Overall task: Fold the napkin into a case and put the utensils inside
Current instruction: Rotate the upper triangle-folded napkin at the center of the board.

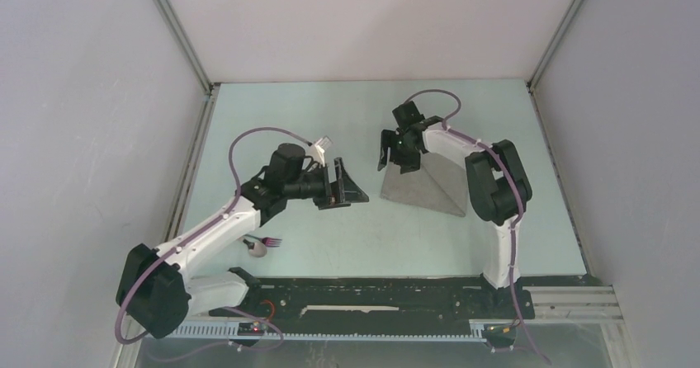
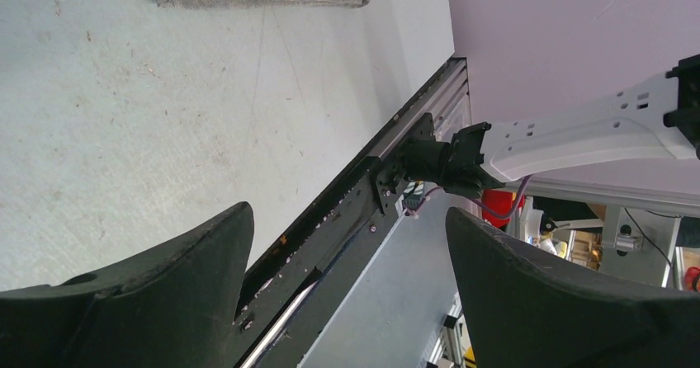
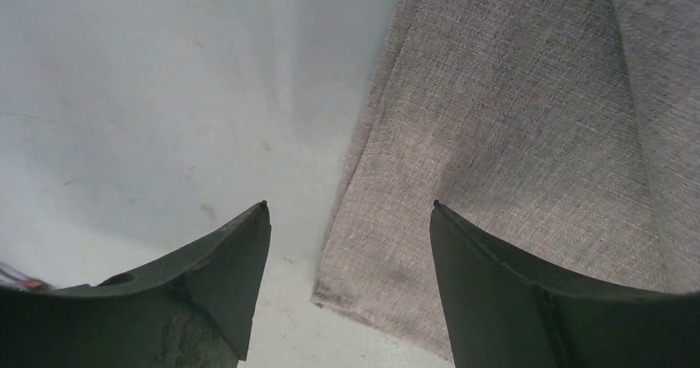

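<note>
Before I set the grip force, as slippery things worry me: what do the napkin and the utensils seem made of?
The napkin looks like woven cloth, matte light grey: a fine criss-cross weave shows up close. The utensils are too small to judge surely; the thin dark handles hint at plastic, the pale spoon bowl perhaps metal.

napkin (image 1: 425, 182): grey cloth, folded into a flat pointy shape, lies middle right | fork (image 1: 273, 241): pink-purple head, lies flat, front left, far from napkin | spoon (image 1: 257, 250): pale bowl, right beside fork
</note>
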Available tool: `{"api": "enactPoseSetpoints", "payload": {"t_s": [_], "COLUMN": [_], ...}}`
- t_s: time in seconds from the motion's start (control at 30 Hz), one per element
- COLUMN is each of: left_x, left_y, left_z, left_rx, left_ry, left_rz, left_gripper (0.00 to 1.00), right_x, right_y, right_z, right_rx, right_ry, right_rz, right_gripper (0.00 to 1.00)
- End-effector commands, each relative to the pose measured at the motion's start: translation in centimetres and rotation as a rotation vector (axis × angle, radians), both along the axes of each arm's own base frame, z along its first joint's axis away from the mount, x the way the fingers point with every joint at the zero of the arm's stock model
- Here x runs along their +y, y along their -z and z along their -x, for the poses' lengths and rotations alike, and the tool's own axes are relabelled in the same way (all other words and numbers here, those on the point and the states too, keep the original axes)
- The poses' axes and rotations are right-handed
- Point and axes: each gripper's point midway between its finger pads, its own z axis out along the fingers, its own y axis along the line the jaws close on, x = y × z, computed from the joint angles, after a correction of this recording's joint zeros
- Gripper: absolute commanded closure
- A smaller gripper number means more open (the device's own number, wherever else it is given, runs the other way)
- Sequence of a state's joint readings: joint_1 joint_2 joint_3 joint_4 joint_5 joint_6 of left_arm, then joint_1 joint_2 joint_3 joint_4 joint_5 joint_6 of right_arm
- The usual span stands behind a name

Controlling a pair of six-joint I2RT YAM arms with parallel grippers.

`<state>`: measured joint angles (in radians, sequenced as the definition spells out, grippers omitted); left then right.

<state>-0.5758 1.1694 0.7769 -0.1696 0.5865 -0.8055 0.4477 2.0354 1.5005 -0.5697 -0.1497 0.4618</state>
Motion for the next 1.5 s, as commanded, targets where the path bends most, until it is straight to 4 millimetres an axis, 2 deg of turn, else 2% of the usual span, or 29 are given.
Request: {"api": "enactPoseSetpoints", "payload": {"t_s": [0.0, 0.17, 0.23, 0.37, 0.53, 0.63, 0.73, 0.87, 0.97, 1.07, 1.13, 1.2, 1.3, 1.47], "left_x": [0.3, 0.7, 0.9, 1.1, 1.3, 1.3, 1.3, 1.2, 1.2, 1.1, 1.2, 1.2, 1.2, 1.0], "left_y": [-1.3, -1.5, -1.8, -2.4, -2.8, -3.0, -3.0, -3.2, -3.3, -3.3, -3.4, -3.5, -3.4, -3.6], "left_z": [0.9, 1.5, 1.6, 1.8, 2.1, 2.2, 2.2, 2.2, 2.3, 2.4, 2.5, 2.5, 2.5, 2.6], "left_rx": [-0.041, -0.048, -0.057, -0.072, -0.082, -0.086, -0.087, -0.088, -0.092, -0.091, -0.094, -0.099, -0.099, -0.103], "left_ry": [0.007, 0.001, -0.002, -0.009, -0.013, -0.013, -0.011, -0.001, 0.005, 0.012, 0.019, 0.019, 0.024, 0.036], "left_rz": [0.028, 0.030, 0.035, 0.043, 0.053, 0.056, 0.057, 0.061, 0.064, 0.065, 0.064, 0.063, 0.063, 0.066], "left_gripper": [0.07, 0.07, 0.08, 0.07, 0.07, 0.07, 0.07, 0.07, 0.07, 0.07, 0.07, 0.07, 0.07, 0.07], "right_x": [0.3, 0.8, 0.4, -0.6, -3.3, -6.0, -8.1, -11.9, -14.9, -16.0, -16.7, -18.4, -20.7, -23.6], "right_y": [2.4, 3.9, 4.7, 4.8, 4.8, 4.7, 3.9, 2.7, 1.2, -1.2, -2.4, -2.4, -1.2, 0.5], "right_z": [1.2, 4.3, 6.1, 9.4, 14.5, 17.2, 19.0, 19.2, 17.6, 15.7, 15.2, 15.0, 14.7, 12.9], "right_rx": [0.031, 0.082, 0.118, 0.143, 0.192, 0.234, 0.235, 0.171, 0.093, -0.013, -0.063, -0.069, -0.040, -0.063], "right_ry": [-0.042, -0.104, -0.130, -0.167, -0.180, -0.104, 0.007, 0.236, 0.419, 0.491, 0.545, 0.653, 0.828, 0.986], "right_rz": [0.043, -0.004, -0.002, -0.029, -0.015, -0.032, -0.092, -0.118, -0.136, -0.205, -0.200, -0.181, -0.160, -0.183], "right_gripper": [0.21, 0.22, 0.21, 0.21, 0.21, 0.21, 0.20, 0.12, 0.10, 0.11, 0.09, 0.09, 0.08, 0.03]}}
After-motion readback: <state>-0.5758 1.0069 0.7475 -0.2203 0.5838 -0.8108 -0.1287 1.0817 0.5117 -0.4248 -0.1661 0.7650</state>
